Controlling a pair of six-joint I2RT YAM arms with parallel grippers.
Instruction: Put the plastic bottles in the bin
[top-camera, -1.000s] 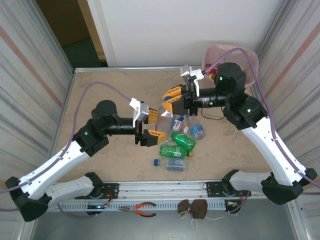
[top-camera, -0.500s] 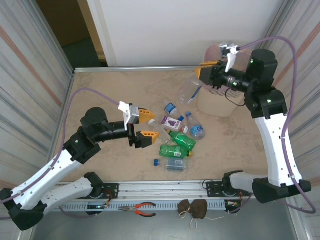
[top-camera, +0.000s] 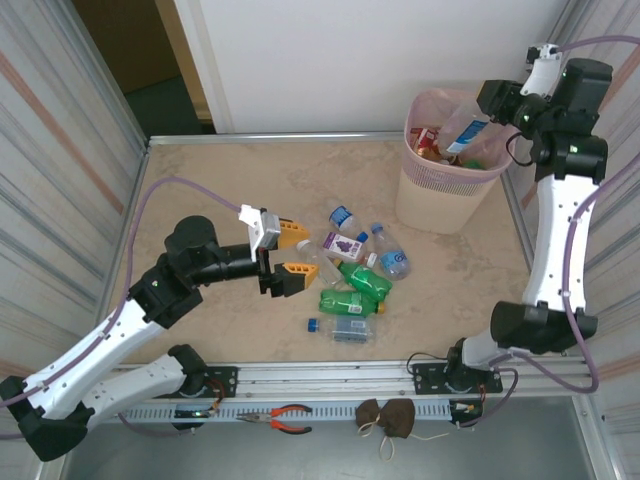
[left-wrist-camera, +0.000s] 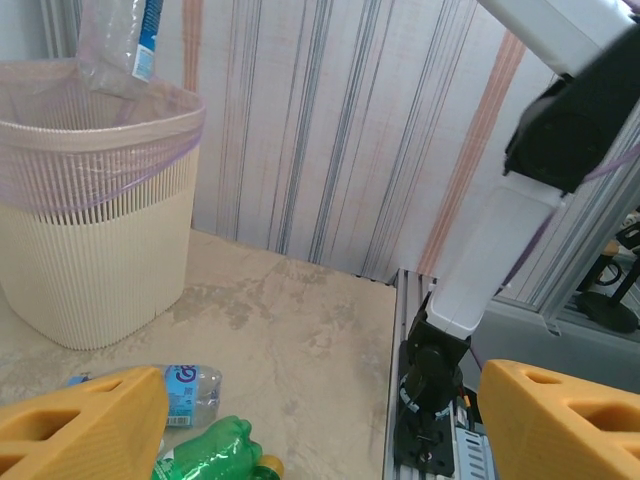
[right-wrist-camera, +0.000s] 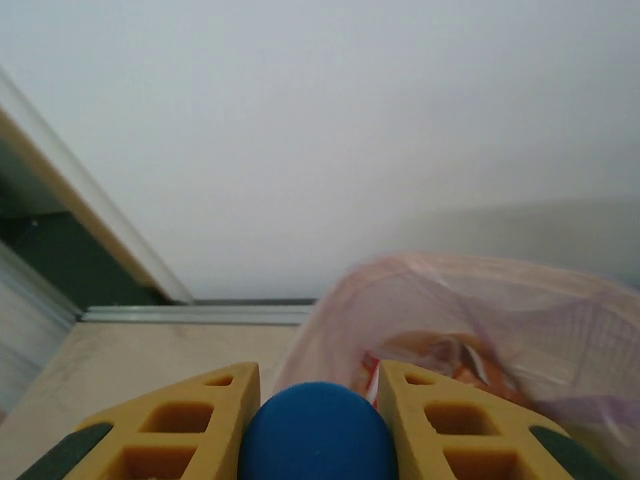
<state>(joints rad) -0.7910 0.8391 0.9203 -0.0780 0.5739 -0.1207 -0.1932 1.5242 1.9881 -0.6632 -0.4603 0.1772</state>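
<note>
Bottle (top-camera: 462, 128) with the blue label was in the air above the table a second ago; now it hangs over the bin (top-camera: 430, 200), its cap pinched in the right gripper (right-wrist-camera: 315, 392), seemingly ready to drop. Meanwhile the left gripper (top-camera: 287, 252) waits, jaws wide, beside the remaining bottles (top-camera: 355, 278) on the table.

Mottled beige stone-look tabletop (top-camera: 220, 170), flanked by pale side walls (top-camera: 50, 150) with grey and faint pink stripes. Plain white back wall (top-camera: 350, 60); dark doorway (top-camera: 140, 80) at far left.

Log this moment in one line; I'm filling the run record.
right gripper: shut on clear bottle, above bin | left gripper: open, empty, near table bottles | step: release pending
</note>
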